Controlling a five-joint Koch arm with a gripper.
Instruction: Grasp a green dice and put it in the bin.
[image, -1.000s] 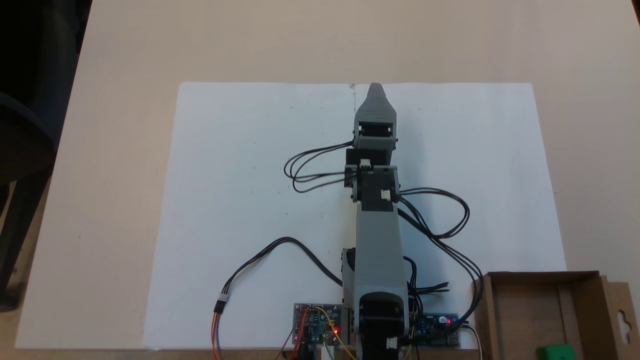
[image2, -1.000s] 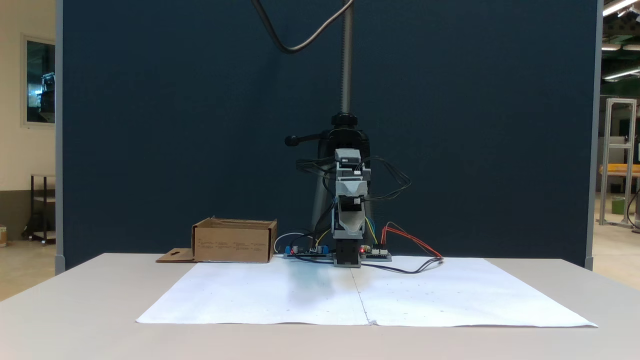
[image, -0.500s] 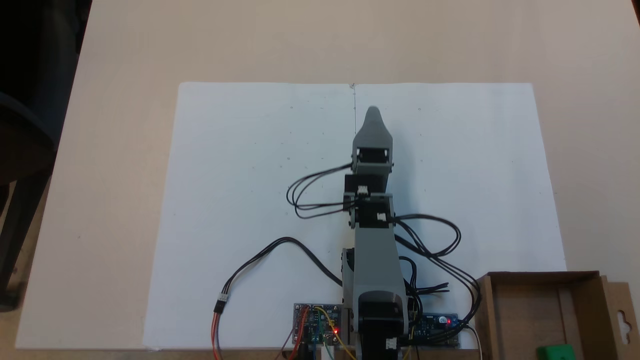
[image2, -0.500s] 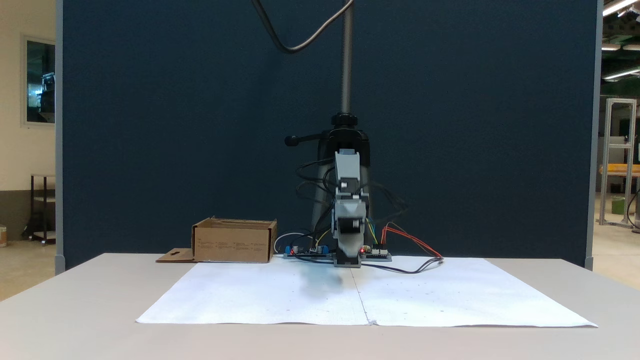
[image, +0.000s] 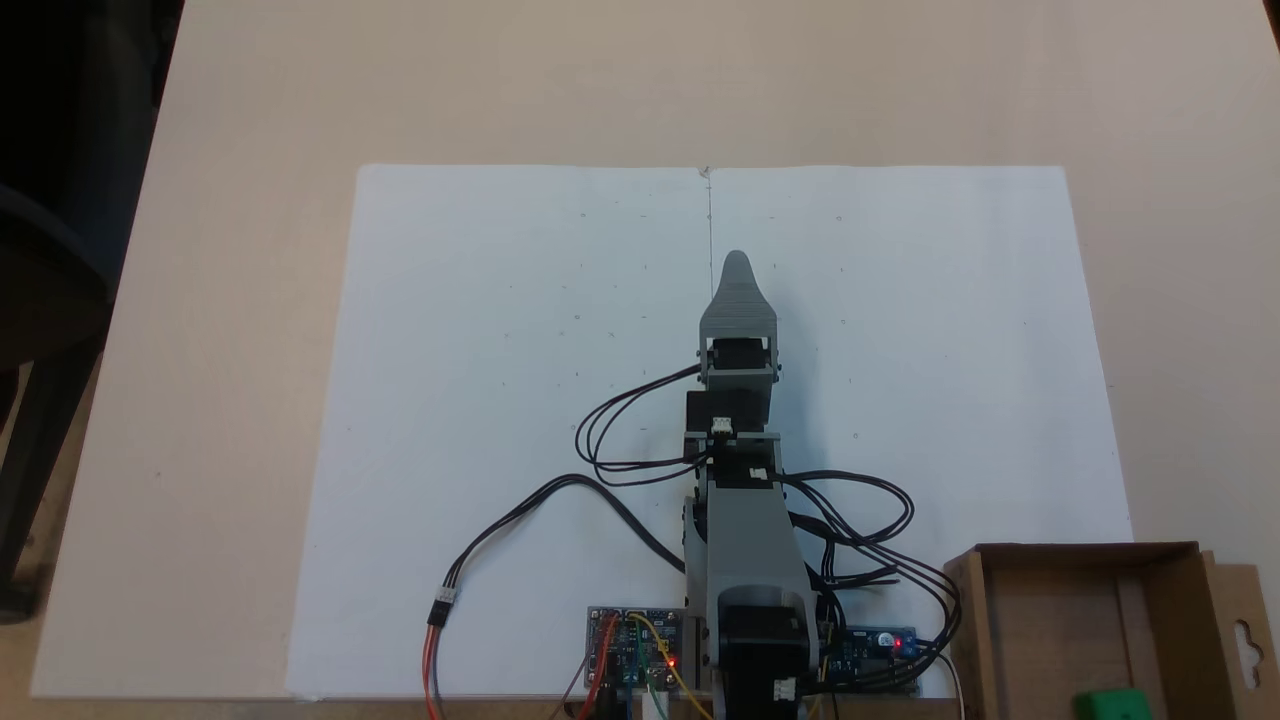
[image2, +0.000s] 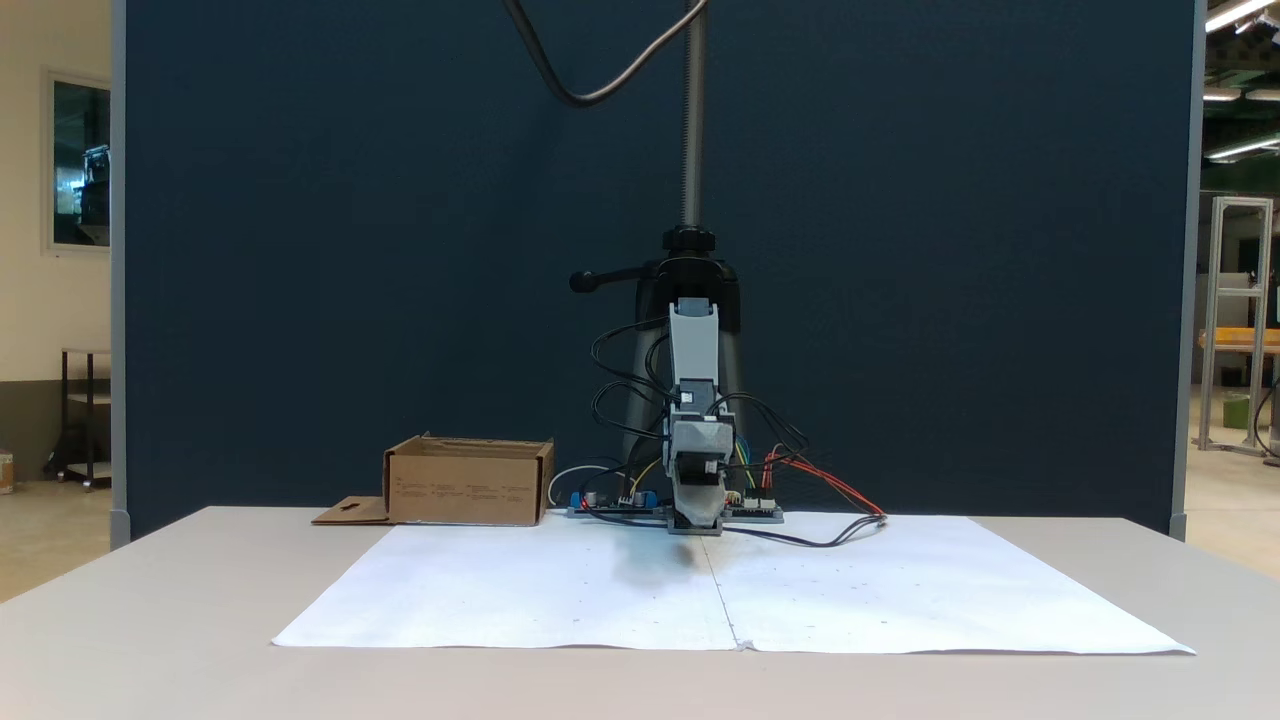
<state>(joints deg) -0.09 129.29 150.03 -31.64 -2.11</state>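
Paper sheet (image: 500, 400): bare white, nothing on it to collect.
Gripper (image: 736, 262): low over the sheet's middle, holding nothing; one tapered tip shows, so I cannot tell how far open it is.
Bin (image: 1090, 552): at the right edge of this top-down fixed view.
Green dice (image: 1110, 704): inside the bin (bottom corner).
Progress: the drop looks done; nothing left but parking the arm.

Grey plastic arm (image: 745, 540), black motor blocks, pointed grey claw (image: 737, 262), looping black cables (image: 640, 430), small white plugs, little boards with red lights
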